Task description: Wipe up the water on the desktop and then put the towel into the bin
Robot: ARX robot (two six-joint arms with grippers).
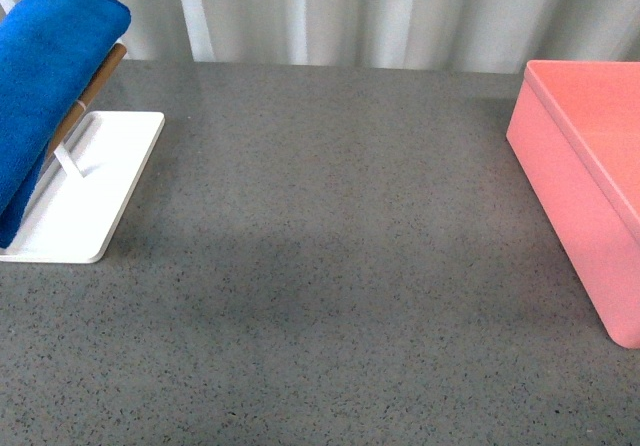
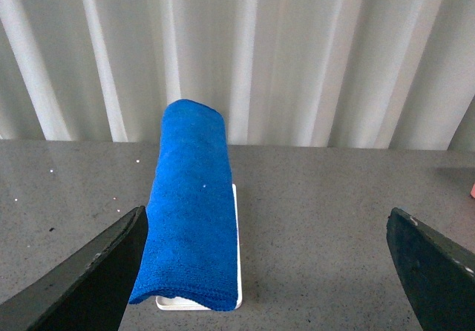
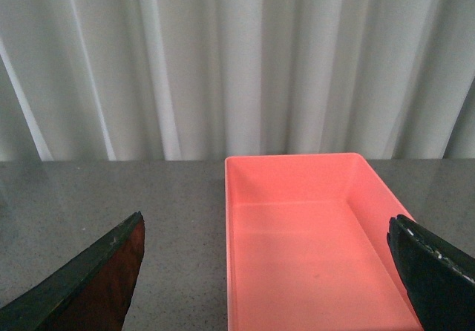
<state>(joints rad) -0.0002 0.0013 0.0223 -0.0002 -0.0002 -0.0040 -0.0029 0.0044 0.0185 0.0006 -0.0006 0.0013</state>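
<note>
Towel [image 2: 189, 205] hangs folded over the wooden bar [image 1: 95, 84] of a white rack [image 1: 95, 191], ahead of the left fingers [image 2: 96, 271] and off their centre line; its lower hem sits just beside one fingertip and well apart from the other. Left fingers spread wide, empty. Right fingers [image 3: 96, 271] also spread wide, empty, with the bin [image 3: 312, 234] ahead and mostly between them, its far wall nearer one tip.

Step judged: nothing started, towel not yet lifted.

Risks:
- Fingers closing where they stand would likely catch only the towel's edge, or nothing. They need centring on the fold first.
- Rack looks light. A pull along the bench [image 1: 330, 246] rather than straight up off the bar could drag or tip it.
- Pinching one layer only may let the cloth unfold and trail.
- No water clearly visible. A darker patch mid-bench in the front view may be shadow; a few pale specks near the left fingers may be droplets, cannot tell. The wipe could miss the wet spot.
- Cloth is bulky; dropped near the bin's rim, it may drape over the wall.

Containers: bin shows a bare pink floor, nothing in it. Rack base carries only its bar supports and the hanging cloth.
</note>
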